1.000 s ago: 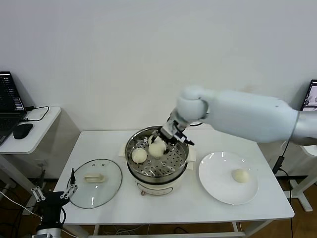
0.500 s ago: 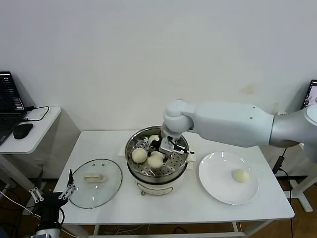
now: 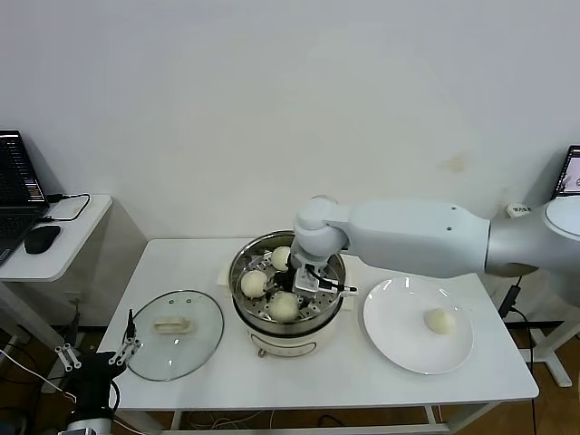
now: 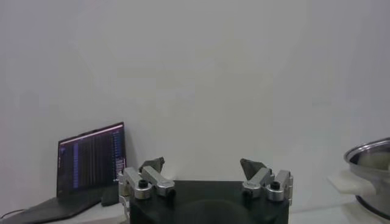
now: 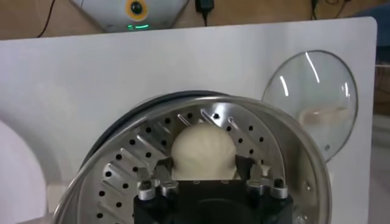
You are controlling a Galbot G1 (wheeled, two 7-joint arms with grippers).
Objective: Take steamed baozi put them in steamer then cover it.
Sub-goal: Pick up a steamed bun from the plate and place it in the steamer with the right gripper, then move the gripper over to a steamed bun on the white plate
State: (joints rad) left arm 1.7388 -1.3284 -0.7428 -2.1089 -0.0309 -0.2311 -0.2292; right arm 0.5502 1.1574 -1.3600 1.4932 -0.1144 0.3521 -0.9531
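The steamer (image 3: 245, 256) stands mid-table and holds three baozi (image 3: 255, 283) (image 3: 282, 257) (image 3: 284, 306). My right gripper (image 3: 296, 294) reaches down into it, open, its fingers on either side of the nearest baozi (image 5: 203, 151), which rests on the perforated floor (image 5: 122, 173). Another baozi (image 3: 440, 320) lies on the white plate (image 3: 399, 340) to the right. The glass cover (image 3: 174, 333) lies flat on the table left of the steamer, also showing as the cover (image 5: 314, 97) in the right wrist view. My left gripper (image 3: 95, 358) hangs open and idle off the table's front left corner.
A side table with a laptop (image 4: 91, 159) and a mouse (image 3: 41, 238) stands to the far left. The steamer's rim (image 4: 370, 152) shows beyond the left gripper (image 4: 203, 165). A white wall runs behind the table.
My right gripper carried a baozi down to the front of the steamer floor and opened its jaws around it. The left arm has not moved.
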